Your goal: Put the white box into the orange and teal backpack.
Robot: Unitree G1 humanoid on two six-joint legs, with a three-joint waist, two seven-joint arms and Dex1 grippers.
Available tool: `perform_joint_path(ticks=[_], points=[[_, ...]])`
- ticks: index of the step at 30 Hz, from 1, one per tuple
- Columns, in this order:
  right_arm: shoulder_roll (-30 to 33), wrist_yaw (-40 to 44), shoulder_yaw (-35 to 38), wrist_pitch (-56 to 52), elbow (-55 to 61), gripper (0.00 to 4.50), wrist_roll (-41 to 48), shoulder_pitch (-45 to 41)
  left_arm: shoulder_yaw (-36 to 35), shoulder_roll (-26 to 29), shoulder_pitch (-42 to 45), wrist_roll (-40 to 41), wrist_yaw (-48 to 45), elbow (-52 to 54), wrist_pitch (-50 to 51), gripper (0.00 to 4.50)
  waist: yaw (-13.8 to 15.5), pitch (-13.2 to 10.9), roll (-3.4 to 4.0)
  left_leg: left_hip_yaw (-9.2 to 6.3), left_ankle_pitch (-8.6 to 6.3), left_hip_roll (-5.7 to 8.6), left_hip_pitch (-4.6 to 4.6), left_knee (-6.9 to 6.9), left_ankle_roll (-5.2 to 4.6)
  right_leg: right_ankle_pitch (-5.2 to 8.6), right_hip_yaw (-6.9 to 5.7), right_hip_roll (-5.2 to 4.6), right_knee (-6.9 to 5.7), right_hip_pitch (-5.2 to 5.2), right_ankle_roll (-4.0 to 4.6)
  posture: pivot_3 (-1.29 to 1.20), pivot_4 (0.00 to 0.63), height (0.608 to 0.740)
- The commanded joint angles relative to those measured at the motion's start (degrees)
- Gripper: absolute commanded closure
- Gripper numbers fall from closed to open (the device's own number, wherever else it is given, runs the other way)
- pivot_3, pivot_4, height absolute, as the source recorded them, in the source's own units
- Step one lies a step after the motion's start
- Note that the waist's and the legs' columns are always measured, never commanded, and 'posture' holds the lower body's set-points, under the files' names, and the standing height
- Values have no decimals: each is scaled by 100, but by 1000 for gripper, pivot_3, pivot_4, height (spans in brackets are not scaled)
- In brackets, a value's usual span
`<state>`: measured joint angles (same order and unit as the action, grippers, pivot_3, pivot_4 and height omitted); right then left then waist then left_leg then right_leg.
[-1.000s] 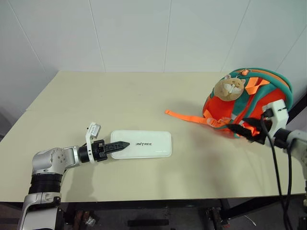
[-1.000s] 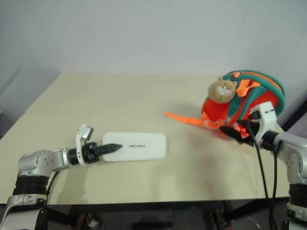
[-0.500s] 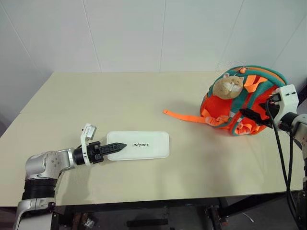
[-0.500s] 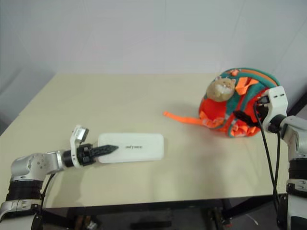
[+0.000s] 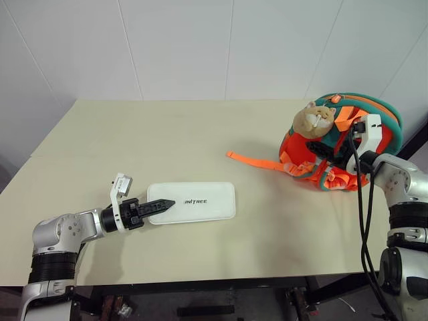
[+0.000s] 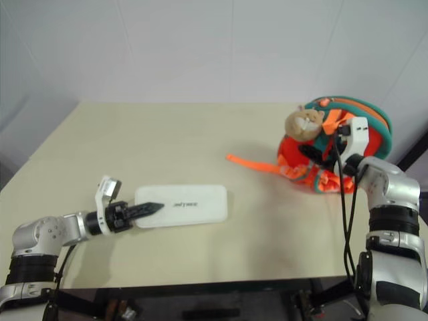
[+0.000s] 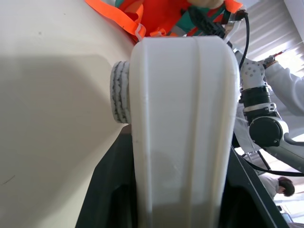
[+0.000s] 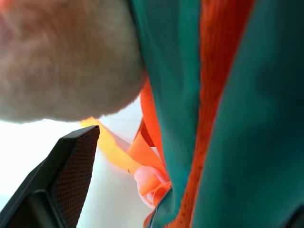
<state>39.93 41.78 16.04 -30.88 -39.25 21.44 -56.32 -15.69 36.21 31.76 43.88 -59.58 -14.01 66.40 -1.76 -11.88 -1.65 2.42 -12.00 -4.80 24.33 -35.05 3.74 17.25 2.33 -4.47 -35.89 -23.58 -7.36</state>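
White box (image 5: 194,202) is held in left gripper, well apart from backpack (image 5: 348,147)

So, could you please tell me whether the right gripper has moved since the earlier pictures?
Yes. The right gripper has risen from the orange and teal backpack's lower front edge towards its tan plush animal head.

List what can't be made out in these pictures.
- Backpack opening: in the eye views, hidden by its own bulk and the right gripper.
- Lettering on the box: small in the right eye view.
- Left gripper grip: in the left wrist view, the box's end blocks the jaws.
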Motion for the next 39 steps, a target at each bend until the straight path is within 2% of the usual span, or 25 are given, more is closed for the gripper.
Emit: perform_joint_path(ticks=[1, 9, 11, 12, 18, 24, 32, 35, 39], points=[[26, 166, 93, 265, 19, 897, 68, -175, -194, 60, 129, 141, -70, 8, -250, 3215, -2, 0, 0, 1, 0, 0, 0, -1, 0, 0, 1, 0, -2, 0, 0, 0, 150, 740], [-131, 585, -28, -9, 332, 3719, 245, -174, -299, 517, 231, -10, -311, -489, -872, 3215, -76, 0, 1, 2, 1, -1, -1, 1, 1, 0, 1, 1, -6, -4, 0, 0, 150, 740], [-227, 743, -98, -255, 616, 4278, 370, -157, -330, 677, 243, -19, -425, -637, -970, 3215, -118, 0, 1, 2, 1, -1, -1, 1, 1, 0, 1, 1, -7, -4, 0, 0, 150, 740], [-264, 794, -118, -351, 740, 4417, 421, -143, -336, 734, 247, -14, -473, -690, -1003, 3215, -138, -1, 1, 2, 1, -2, -1, 1, 1, 0, 2, 1, -7, -4, 0, 0, 150, 740], [-724, 933, -201, -1659, 2043, 4422, 1266, -84, -638, 1055, 320, 123, -601, -1000, -1034, 3215, -168, -2, 3, 5, 1, -5, -1, 3, 1, 0, 2, 2, -15, -10, 0, 0, 150, 740], [-1240, 826, -74, -3616, 3686, 4422, 2958, 69, -1305, 1266, 524, 326, -497, -1451, -1018, 3215, -136, -2, 2, 5, 0, -10, 3, 9, 1, 2, -1, 5, -16, -16, 3, 0, 150, 740], [-1360, 343, 404, -5010, 4282, 4422, 4811, 208, -1632, 1440, 612, 236, -513, -1965, -1317, 3215, -109, -2, 0, 5, -4, -10, 7, 5, -3, 2, -2, 5, -12, -16, 4, 0, 150, 740], [-1129, 169, 536, -5685, 4262, 4422, 5864, 380, -1675, 1447, 523, 271, -552, -1976, -1339, 3215, -103, -3, -4, 4, -4, -11, 7, 6, -3, 3, -2, 4, -11, -16, 5, 0, 150, 740], [-479, 135, 404, -6135, 4111, 4422, 6516, 813, -1725, 1427, 389, 283, -614, -1921, -1345, 3215, -67, -2, -5, 6, -9, -11, 8, 11, -6, 6, -3, 4, -3, -15, 9, 0, 150, 740]])
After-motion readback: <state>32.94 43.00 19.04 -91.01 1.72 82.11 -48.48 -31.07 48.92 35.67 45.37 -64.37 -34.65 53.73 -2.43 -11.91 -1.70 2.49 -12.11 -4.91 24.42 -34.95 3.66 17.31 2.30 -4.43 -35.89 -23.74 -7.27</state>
